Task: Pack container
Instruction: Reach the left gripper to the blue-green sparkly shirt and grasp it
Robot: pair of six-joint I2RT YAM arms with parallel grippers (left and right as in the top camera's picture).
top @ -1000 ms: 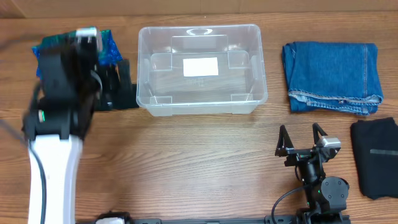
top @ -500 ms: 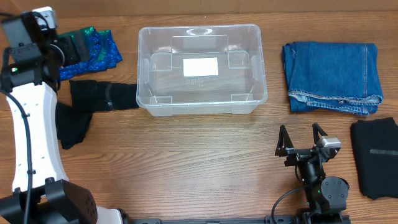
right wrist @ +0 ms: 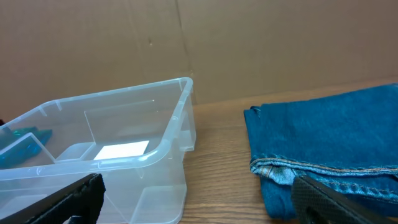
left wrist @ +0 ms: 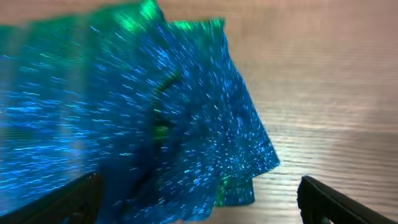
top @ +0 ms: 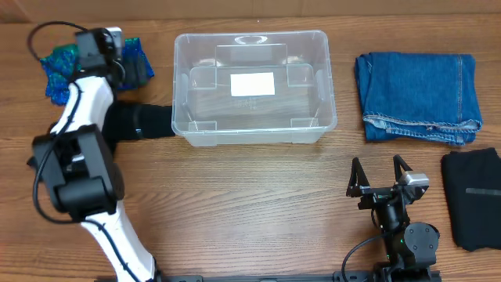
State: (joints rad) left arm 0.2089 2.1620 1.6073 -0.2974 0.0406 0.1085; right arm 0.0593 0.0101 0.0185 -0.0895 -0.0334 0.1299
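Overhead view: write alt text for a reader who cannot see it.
An empty clear container sits on a wooden table. The left end effector is over sparkly blue fabric beside a black garment; folded jeans and black cloth lie right.

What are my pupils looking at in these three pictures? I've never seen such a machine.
It is a robot with two arms at a wooden table, each ending in a two-finger gripper. One picture looks down from above; the other two come from cameras on the wrists. On the table lie an empty clear tub, folded jeans, a black cloth beside the tub, a second black cloth and a shiny blue-green cloth. The left gripper is open at the shiny cloth; the right gripper is open too. Neither holds anything.
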